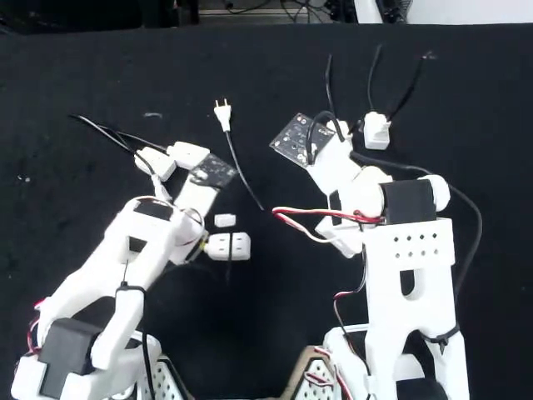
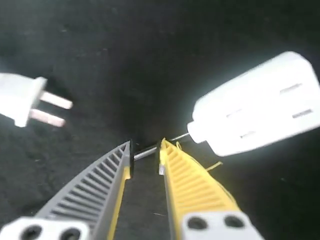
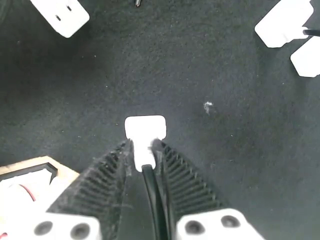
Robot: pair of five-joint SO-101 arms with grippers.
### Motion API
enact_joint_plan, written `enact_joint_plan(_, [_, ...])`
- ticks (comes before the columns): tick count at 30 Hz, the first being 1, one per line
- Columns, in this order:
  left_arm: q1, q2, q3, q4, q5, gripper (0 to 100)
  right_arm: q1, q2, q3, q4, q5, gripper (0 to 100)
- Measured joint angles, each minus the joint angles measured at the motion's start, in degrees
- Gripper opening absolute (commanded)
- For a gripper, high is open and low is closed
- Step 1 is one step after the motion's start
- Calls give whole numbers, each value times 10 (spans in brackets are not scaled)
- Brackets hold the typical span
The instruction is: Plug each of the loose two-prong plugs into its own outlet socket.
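No plug is seen seated in a socket, so the task is judged to be at an early stage, with all the plugging left to do. One step is in hand: the held plug (image 3: 145, 127) is clenched by its cable end in the right gripper (image 3: 144, 147), well above the black table (image 3: 250, 125). Its long axis is in line with the gripper. Its cord (image 3: 150, 190) runs back between the jaws, and its front end is turned away from the wrist. Its prongs are hidden. A socket block (image 3: 60, 15) with two slots lies further ahead and off to one side, well apart from it.

Beside the left gripper (image 2: 146, 149) a bare plug (image 2: 20, 100) lies flat on the table. Its two prongs are side by side and pointed across the gripper's line, toward the white outlet block (image 2: 255, 117) on the other side. Plug and block are apart. A thin wire (image 2: 175, 138) leads from the block's end to the gripper's tip, but the left gripper is not clamped on it.

A far plug (image 1: 222, 111) lies loose between the arms and further out. Its prongs are pointed away from the arms and its black cable (image 1: 246, 175) trails back toward them. A spare block (image 1: 229, 246) lies near the left arm. By the right arm a white piece (image 1: 376, 129) with cords is seen. Whether it is a plug already seated cannot be told.
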Motion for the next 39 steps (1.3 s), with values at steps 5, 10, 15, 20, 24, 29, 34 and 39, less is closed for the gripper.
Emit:
enact_joint_plan(5, [33,2,-16,40,0,113,-11,0,0,0,0,11])
enact_joint_plan(10, [39,3,-33,71,1,113,-52,0,0,0,0,11])
enact_joint_plan(15, [-24,3,-69,91,26,113,-76,0,19,-5,0,11])
enact_joint_plan(20, [-107,4,-106,91,70,113,-129,0,104,-65,0,11])
enact_joint_plan(24, [-180,10,-130,91,99,113,-177,0,178,-126,0,11])
enact_joint_plan(29, [-273,11,-140,50,169,113,-213,0,183,-136,0,11])
enact_joint_plan(34, [-351,11,-80,-93,238,113,-235,0,183,-135,3,11])
enact_joint_plan(39, [-388,11,-24,-202,325,113,-257,40,126,-91,45,11])
